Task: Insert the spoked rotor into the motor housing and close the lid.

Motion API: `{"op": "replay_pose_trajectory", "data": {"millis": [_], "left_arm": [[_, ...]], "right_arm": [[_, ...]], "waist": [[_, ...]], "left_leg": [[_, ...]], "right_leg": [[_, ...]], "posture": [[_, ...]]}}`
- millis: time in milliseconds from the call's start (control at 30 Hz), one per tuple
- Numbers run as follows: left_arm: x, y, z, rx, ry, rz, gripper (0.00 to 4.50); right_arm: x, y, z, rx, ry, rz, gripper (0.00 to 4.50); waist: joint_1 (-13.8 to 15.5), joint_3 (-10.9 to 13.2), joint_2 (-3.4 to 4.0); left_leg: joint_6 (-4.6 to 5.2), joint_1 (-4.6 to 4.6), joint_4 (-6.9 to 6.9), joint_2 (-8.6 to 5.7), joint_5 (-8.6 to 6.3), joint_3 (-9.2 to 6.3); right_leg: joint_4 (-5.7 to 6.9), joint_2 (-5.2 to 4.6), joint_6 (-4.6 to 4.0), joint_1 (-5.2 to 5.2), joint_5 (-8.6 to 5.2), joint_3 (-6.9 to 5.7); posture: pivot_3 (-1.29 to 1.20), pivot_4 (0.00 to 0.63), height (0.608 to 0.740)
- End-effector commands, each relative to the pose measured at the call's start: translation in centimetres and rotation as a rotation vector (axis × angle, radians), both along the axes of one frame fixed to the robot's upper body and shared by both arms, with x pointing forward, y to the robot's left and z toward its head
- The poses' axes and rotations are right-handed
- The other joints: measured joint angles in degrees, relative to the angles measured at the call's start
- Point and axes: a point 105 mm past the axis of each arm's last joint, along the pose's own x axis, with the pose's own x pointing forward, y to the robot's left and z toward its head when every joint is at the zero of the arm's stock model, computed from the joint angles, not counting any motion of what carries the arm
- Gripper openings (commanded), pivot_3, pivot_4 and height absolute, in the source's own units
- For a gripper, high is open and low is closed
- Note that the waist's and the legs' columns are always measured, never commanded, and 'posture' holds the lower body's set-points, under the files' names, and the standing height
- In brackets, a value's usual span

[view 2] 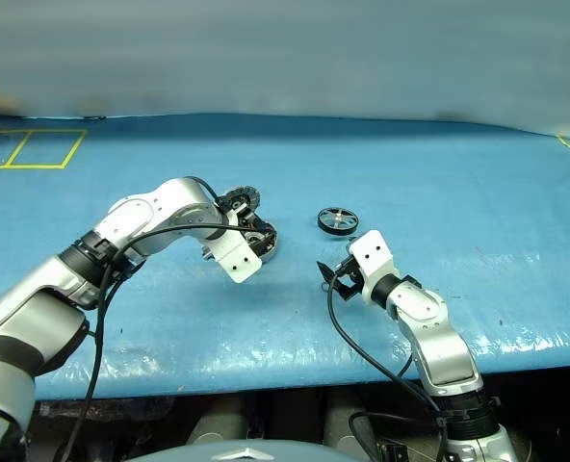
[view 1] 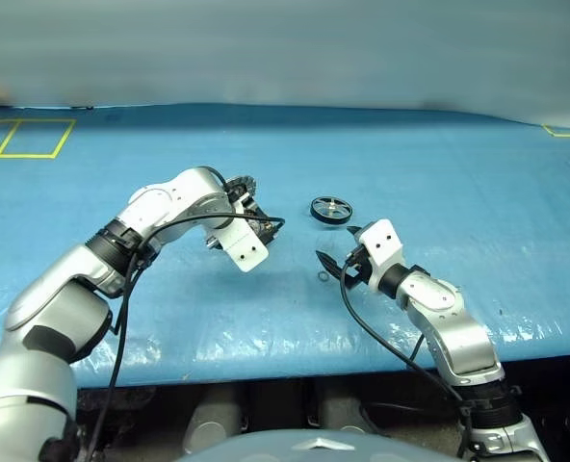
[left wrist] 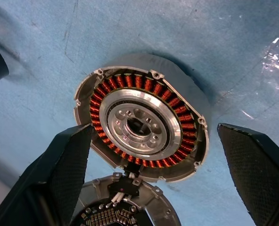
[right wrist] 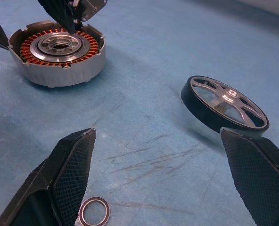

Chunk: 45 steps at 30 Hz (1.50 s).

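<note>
The left hand (left wrist: pixel 153 188) hangs over the motor housing (left wrist: pixel 142 125), pointing steeply down at it with its two black fingers (left wrist: pixel 59 174) spread wide and nothing between them. The housing lies on the blue surface (right wrist: pixel 153 47) straight beneath this hand, open side up, its ring of copper windings and silver centre hub exposed. Nearer the hand's wrist, just beside the housing and joined to it by a small hinge-like piece, lies the lid (left wrist: pixel 123 212) with its segmented inner face upward.

The right hand (view 1: pixel 335 260) is held low and nearly level above the surface, its fingers (right wrist: pixel 66 174) likewise wide apart and empty. The spoked rotor (right wrist: pixel 224 106) lies flat on the surface just ahead of this hand, off toward one fingertip, apart from both fingers. A small thin washer ring (right wrist: pixel 94 210) rests on the surface close beside the base of the other finger. The housing sits farther ahead of the right hand, well apart from the rotor.
</note>
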Motion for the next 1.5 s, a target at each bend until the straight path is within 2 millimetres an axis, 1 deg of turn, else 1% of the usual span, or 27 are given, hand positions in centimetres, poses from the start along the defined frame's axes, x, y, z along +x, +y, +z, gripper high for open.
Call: {"op": "replay_pose_trajectory", "data": {"millis": [33,200,367,500,600,733,833,1133,1400,1500], "left_arm": [[1.0,-0.8,0.8,-0.027,-0.047,0.001,4.49],[1.0,-1.2,0.3,-0.008,-0.036,-0.015,4.49],[1.0,-1.4,-0.2,0.002,-0.025,-0.019,4.49],[0.9,-1.2,-1.0,0.011,-0.006,-0.005,4.49],[1.0,-1.1,-1.0,-0.014,-0.002,0.022,4.49],[1.1,-0.7,-1.1,0.000,0.000,0.035,4.49],[1.0,-0.8,-1.3,-0.012,0.008,0.047,4.49],[0.3,0.0,-2.8,0.043,0.059,0.060,4.49],[0.1,0.4,-2.7,0.038,0.067,0.065,4.49],[0.2,0.2,-2.9,0.036,0.064,0.066,3.95]], "right_arm": [[-0.1,-0.3,1.6,0.003,-0.048,0.000,4.46],[-0.2,-0.6,1.7,-0.002,-0.047,-0.015,4.46],[-0.4,-0.7,1.6,-0.002,-0.044,-0.024,4.46],[-0.4,-0.6,1.6,0.000,-0.044,-0.026,4.46],[-0.4,-0.6,1.5,0.003,-0.042,-0.027,4.46],[-0.5,-0.6,1.3,-0.003,-0.032,-0.022,4.46],[-0.4,-0.6,1.3,-0.005,-0.032,-0.020,4.46],[-0.3,-0.4,1.4,-0.012,-0.032,-0.007,4.46],[-0.3,-0.5,1.3,-0.015,-0.028,-0.009,4.46],[-0.3,-0.4,1.3,-0.015,-0.028,-0.008,4.50]], "waist": [[0.0,0.0,0.01],[0.1,0.0,-0.01],[0.2,0.0,-0.01],[0.1,0.0,-0.01],[0.1,0.0,-0.01],[0.1,0.0,-0.01],[0.1,0.0,-0.01],[0.0,0.0,0.00],[0.0,0.0,0.00],[-0.1,0.0,0.00]], "left_leg": [[0.04,-0.03,0.10,0.00,-0.03,0.00],[0.27,-0.15,0.43,-0.03,-0.16,0.08],[0.35,-0.19,0.50,-0.06,-0.20,0.11],[0.36,-0.19,0.50,-0.06,-0.21,0.13],[0.37,-0.19,0.50,-0.06,-0.21,0.13],[0.37,-0.19,0.51,-0.06,-0.21,0.13],[0.38,-0.19,0.54,-0.06,-0.22,0.13],[0.39,-0.16,0.67,-0.05,-0.23,0.13],[0.39,-0.13,0.67,-0.04,-0.23,0.15],[0.39,-0.13,0.70,-0.04,-0.23,0.16]], "right_leg": [[0.01,0.00,0.04,0.01,0.02,0.00],[0.00,-0.10,0.26,0.03,0.15,0.05],[0.00,-0.16,0.29,0.02,0.18,0.06],[0.00,-0.15,0.30,0.01,0.19,0.06],[0.00,-0.15,0.31,0.01,0.19,0.07],[0.01,-0.15,0.31,0.01,0.20,0.07],[0.01,-0.15,0.32,0.02,0.21,0.07],[0.08,-0.15,0.33,0.07,0.21,0.08],[0.12,-0.15,0.32,0.08,0.22,0.10],[0.14,-0.15,0.32,0.08,0.22,0.11]], "posture": [[0.00,0.150,0.740],[0.00,0.150,0.740],[0.00,0.150,0.740],[0.00,0.150,0.740],[0.00,0.150,0.740],[0.00,0.150,0.740],[0.00,0.150,0.740],[0.00,0.150,0.740],[0.00,0.150,0.740],[0.00,0.150,0.740]]}}
